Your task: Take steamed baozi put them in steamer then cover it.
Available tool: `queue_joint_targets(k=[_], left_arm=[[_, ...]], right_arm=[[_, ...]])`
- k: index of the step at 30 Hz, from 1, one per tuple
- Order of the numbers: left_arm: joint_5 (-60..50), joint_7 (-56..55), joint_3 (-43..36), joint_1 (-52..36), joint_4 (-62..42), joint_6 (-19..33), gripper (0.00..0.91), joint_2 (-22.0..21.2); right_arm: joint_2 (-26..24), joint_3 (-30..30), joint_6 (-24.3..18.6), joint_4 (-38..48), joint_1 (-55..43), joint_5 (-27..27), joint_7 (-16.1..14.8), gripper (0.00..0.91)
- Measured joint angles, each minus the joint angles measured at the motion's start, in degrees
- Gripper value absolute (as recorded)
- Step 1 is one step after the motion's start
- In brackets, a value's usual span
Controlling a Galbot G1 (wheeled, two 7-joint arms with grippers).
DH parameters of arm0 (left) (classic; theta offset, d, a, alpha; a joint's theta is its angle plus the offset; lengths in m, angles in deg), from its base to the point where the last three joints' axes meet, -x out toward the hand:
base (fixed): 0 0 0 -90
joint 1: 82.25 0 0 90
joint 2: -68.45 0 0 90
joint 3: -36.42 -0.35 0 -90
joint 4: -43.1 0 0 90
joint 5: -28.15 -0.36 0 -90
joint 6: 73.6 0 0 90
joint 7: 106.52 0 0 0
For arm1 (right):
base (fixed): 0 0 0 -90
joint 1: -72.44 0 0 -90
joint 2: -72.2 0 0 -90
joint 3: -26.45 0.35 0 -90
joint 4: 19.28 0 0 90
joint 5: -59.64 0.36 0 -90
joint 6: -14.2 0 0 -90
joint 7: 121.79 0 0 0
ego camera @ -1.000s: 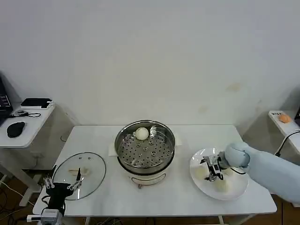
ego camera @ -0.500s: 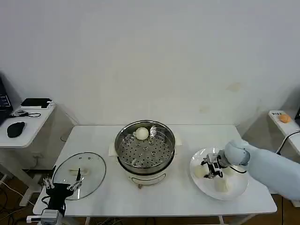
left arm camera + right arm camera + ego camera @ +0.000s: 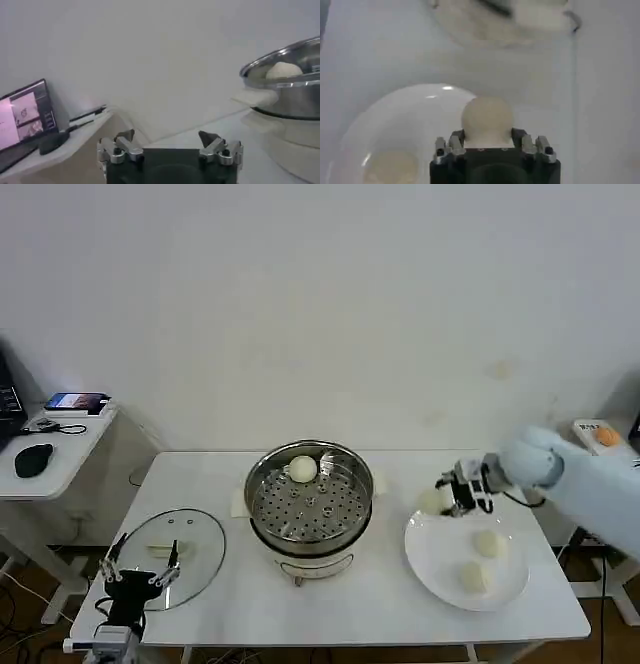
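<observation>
Four baozi: one in the steamer, two on the plate, one pinched by the right gripper above the plate's edge. The left gripper is held high by the cover, fingers spread.

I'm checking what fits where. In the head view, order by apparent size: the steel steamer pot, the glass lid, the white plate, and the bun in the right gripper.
1. Shiny round steel steamer pot and flat white plate: too alike to rank.
2. Clear glass lid, slightly smaller.
3. Pale round bun held in the right gripper, far smallest.
</observation>
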Motion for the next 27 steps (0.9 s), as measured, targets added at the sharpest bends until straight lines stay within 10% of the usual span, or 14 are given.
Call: queue_joint_targets(k=[27], left_arm=[[1.05,-0.12,2.90,-0.51,-0.20,0.83,0.907,-0.04]], right_arm=[[37.31,-14.17,15.74,11.91,-14.57,25.14,10.47,0.645]])
